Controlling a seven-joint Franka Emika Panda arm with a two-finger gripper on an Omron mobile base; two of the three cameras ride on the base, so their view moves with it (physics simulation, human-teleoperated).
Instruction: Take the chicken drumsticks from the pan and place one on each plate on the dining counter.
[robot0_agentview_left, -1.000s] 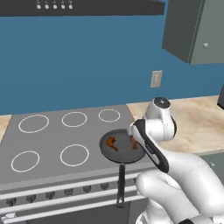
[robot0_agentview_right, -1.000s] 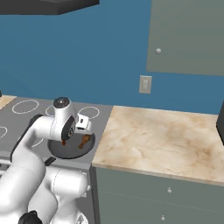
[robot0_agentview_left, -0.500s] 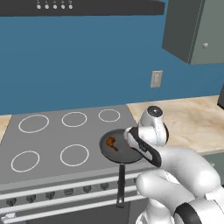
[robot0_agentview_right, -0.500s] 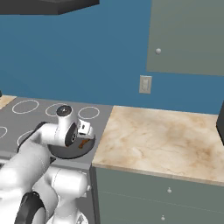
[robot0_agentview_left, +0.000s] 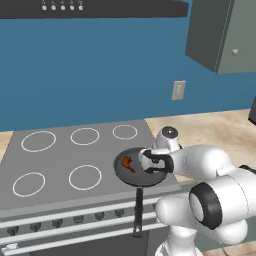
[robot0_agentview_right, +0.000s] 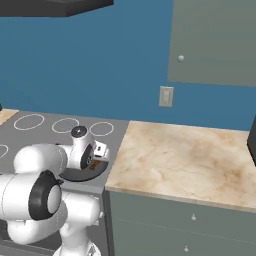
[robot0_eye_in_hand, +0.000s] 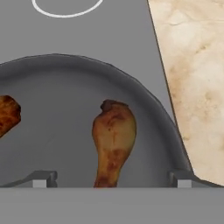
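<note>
The dark round pan (robot0_agentview_left: 131, 176) sits at the front right corner of the stove, its long handle (robot0_agentview_left: 138, 210) pointing over the front edge. Two browned chicken drumsticks lie in it. One drumstick (robot0_eye_in_hand: 113, 139) lies in the middle of the hand view, bulbous end away from the hand. The other drumstick (robot0_eye_in_hand: 7, 114) is at the left edge. My gripper (robot0_eye_in_hand: 111, 179) hangs low over the pan (robot0_eye_in_hand: 144, 94), open, with a fingertip (robot0_eye_in_hand: 41, 178) on either side of the near drumstick's bone end. In the left base view the gripper (robot0_agentview_left: 152, 162) is just right of a drumstick (robot0_agentview_left: 126, 163). The plates and the dining counter are out of view.
The grey stove top (robot0_agentview_left: 75, 150) with white burner rings stretches left of the pan. A beige marble worktop (robot0_agentview_right: 180, 155) adjoins the stove on the right. A wall socket (robot0_agentview_right: 166, 96) and a grey-green upper cabinet (robot0_agentview_right: 215, 40) are behind it.
The arm has folded down and the hand has dropped from above the pan to just over it. The jaws stayed open. The pan and drumsticks have not moved.
</note>
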